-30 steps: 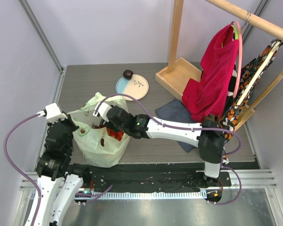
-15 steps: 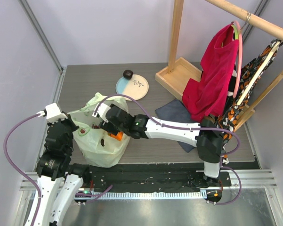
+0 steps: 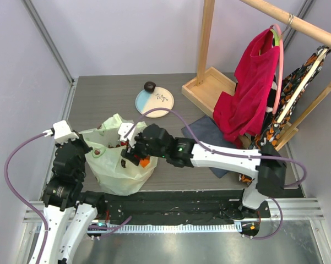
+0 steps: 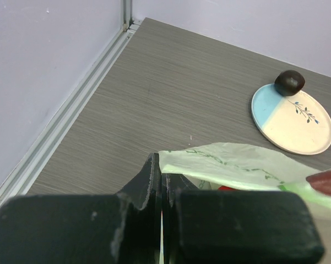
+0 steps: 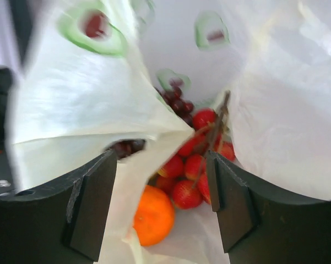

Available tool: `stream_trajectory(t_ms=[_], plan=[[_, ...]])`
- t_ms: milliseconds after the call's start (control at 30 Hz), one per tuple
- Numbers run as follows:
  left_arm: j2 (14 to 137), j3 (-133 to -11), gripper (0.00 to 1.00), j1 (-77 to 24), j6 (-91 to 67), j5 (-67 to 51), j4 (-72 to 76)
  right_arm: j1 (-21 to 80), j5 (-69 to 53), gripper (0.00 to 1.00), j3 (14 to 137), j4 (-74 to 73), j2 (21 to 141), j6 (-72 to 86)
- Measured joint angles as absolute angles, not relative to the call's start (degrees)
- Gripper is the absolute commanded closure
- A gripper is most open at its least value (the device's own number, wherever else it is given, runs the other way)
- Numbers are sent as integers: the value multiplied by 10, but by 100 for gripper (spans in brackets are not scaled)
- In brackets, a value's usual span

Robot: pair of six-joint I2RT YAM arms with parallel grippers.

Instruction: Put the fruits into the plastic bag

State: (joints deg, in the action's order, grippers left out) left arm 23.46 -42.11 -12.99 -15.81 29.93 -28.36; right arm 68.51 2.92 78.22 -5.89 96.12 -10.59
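Observation:
The pale green plastic bag (image 3: 113,171) with avocado prints stands at the near left of the table. My left gripper (image 3: 87,145) is shut on the bag's rim (image 4: 231,162), its jaws (image 4: 162,175) pressed together on the thin film. My right gripper (image 3: 133,157) is open over the bag's mouth (image 5: 71,115) and holds nothing (image 5: 162,187). Inside the bag lie an orange (image 5: 153,214), red strawberries (image 5: 190,165) and dark purple grapes (image 5: 179,104). The orange also shows from above (image 3: 145,163). A dark brown-purple round fruit (image 3: 149,86) sits on the far edge of a plate (image 3: 157,104).
The blue and cream plate (image 4: 297,124) with the dark fruit (image 4: 289,82) lies beyond the bag. A wooden rack base (image 3: 206,88) stands at the back right, with a red cloth (image 3: 248,88) hanging over a dark blue cloth (image 3: 204,132). Walls close in on the left.
My right arm has drawn back to the right and its gripper has risen slightly over the bag. The orange now shows in the bag. The left arm has not moved.

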Motion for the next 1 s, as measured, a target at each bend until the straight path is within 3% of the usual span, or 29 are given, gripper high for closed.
stream_trajectory(t_ms=[200, 533, 833, 1000], plan=[[235, -421, 100, -130, -158, 293, -282, 685, -81, 28, 675, 90, 835, -94], [235, -421, 100, -130, -158, 302, -281, 629, -133, 28, 582, 348, 701, -57], [242, -421, 100, -130, -158, 313, -280, 484, -215, 26, 581, 469, 733, 110], [242, -421, 100, -130, -158, 318, -281, 453, -167, 25, 771, 316, 857, 127]])
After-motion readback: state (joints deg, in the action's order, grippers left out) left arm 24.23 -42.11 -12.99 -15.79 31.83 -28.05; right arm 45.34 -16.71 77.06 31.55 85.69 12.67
